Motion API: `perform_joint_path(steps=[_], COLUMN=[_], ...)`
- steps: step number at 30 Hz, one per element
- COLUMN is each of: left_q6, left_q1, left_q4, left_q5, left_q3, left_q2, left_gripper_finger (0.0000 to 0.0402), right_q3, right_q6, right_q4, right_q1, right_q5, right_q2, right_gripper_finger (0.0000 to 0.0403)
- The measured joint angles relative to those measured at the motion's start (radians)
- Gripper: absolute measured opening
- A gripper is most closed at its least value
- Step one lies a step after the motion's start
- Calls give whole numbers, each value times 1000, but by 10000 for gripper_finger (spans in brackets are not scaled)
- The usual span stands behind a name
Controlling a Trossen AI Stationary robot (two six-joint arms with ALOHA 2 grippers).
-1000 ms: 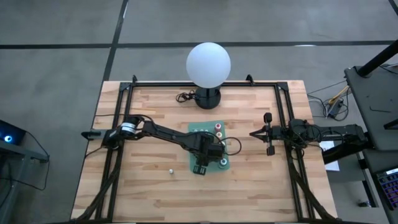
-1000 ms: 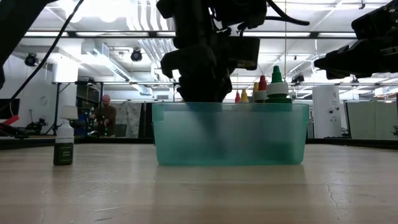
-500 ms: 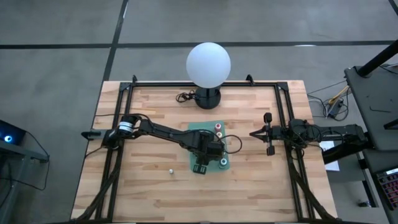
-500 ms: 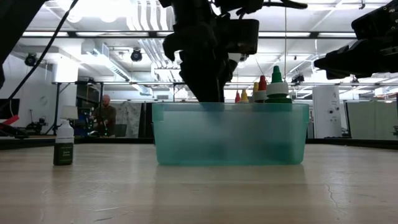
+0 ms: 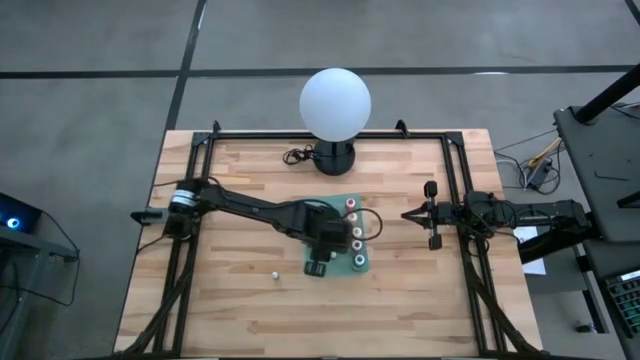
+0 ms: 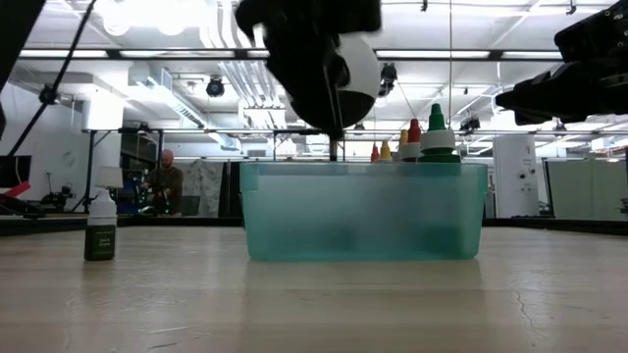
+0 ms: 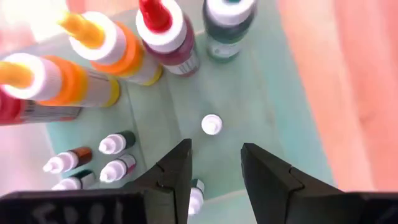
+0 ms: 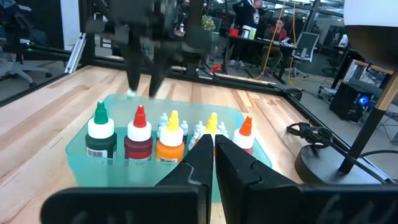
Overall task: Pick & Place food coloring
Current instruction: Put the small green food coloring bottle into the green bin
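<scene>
Hovering above the teal bin (image 6: 363,211), my left gripper (image 7: 214,171) hangs with its jaws parted and nothing between them. Directly below the gap, one small white-capped bottle (image 7: 211,124) stands alone on the bin floor. Beside it, a cluster of small whitish bottles (image 7: 115,144) fills one corner. Along the right wall stand the larger food coloring bottles: green (image 7: 227,25), red (image 7: 166,34), orange (image 7: 112,46) and yellow (image 7: 53,78). In the low view their tips rise above the bin rim, the green cap (image 6: 437,123) highest. One small dark bottle (image 6: 100,230) stands by itself on the wooden surface (image 5: 230,300), well apart from the bin. My right gripper (image 8: 214,149) waits at the right side of the surface, jaws closed on nothing, facing the bin. The white globe lamp (image 5: 335,103) stands at the far edge.
</scene>
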State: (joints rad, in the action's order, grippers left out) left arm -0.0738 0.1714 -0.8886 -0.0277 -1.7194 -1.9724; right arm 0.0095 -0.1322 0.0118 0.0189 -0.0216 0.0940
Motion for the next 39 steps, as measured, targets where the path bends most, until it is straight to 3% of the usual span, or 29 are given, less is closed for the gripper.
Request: perform_joint_path(steps=[11,21,30,39], left_q6=[-11,-12,-67,-96], left_q1=[24,27,38,74], left_q4=[23,18,-78,-197], left_q5=[1,5,69,95], left_q3=[188,329,396,399], left_q2=[235,440,590,660], left_gripper_finger=[101,4,0,0], right_q3=[0,0,0,0], right_q6=[-2,-1,0,0], right_q4=[1,0,0,0], right_q1=[0,0,0,0], right_q5=[0,1,0,0], right_q2=[0,0,0,0], right_gripper_finger=[9,9,9,9])
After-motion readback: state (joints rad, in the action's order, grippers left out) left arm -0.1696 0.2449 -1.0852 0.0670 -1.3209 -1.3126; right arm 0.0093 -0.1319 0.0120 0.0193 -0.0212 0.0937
